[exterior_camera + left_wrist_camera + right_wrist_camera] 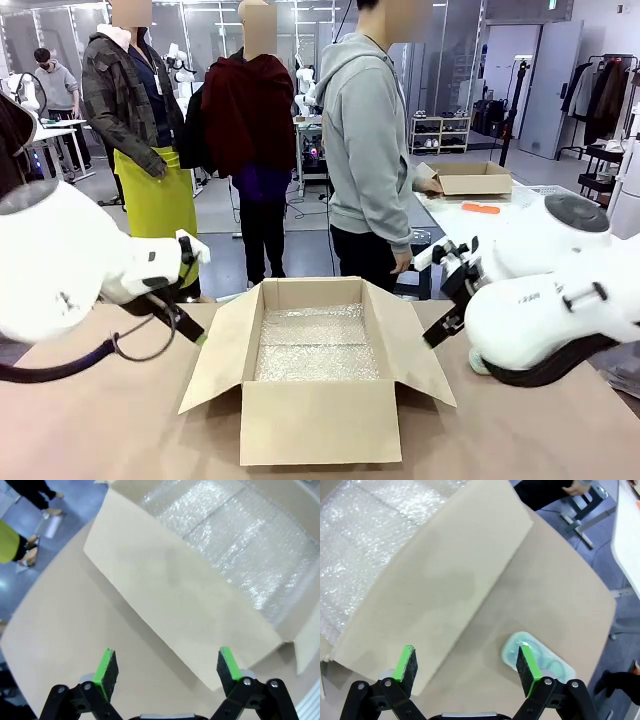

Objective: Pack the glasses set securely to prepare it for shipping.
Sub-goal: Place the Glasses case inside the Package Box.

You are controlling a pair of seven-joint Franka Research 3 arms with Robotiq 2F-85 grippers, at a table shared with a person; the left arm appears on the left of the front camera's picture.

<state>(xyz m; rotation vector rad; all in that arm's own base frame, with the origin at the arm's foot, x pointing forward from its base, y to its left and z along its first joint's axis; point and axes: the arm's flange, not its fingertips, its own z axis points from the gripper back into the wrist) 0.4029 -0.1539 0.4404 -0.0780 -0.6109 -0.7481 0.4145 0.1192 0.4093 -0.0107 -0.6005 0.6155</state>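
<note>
Box [315, 405] is set open mid-table, flaps splayed, floor lined w/ bubble wrap [318, 345]. Mint case [556, 666] is seen in the R wrist view, lying flat on the table [100, 425], lid up, outside the box and just beside its R flap [445, 580]. R gripper [466, 652] is held above it, fingers wide apart, nothing btwn them. One pad is lined up over the case's near end, so the case isn't centred in the gap. L gripper [166, 656] is held over bare table by the L flap [175, 590], fingers likewise apart, empty.

Step in hand, as judged: mint case to be picked by the R gripper and laid on the wrap. To do it well, the gripper should be shifted sideways till the case sits midway btwn the pads. The wrist should probably be turned so they close across the short width, not the length. The flap edge is close, so the descent should be kept clear of it. The rounded shell looks slippery, so the grip should be taken low on the body at mid-length, firm but not crushing. The case should then be lifted over the flap, not dragged, and set down flat. Packing is judged barely begun: the wrap lies bare.
</note>
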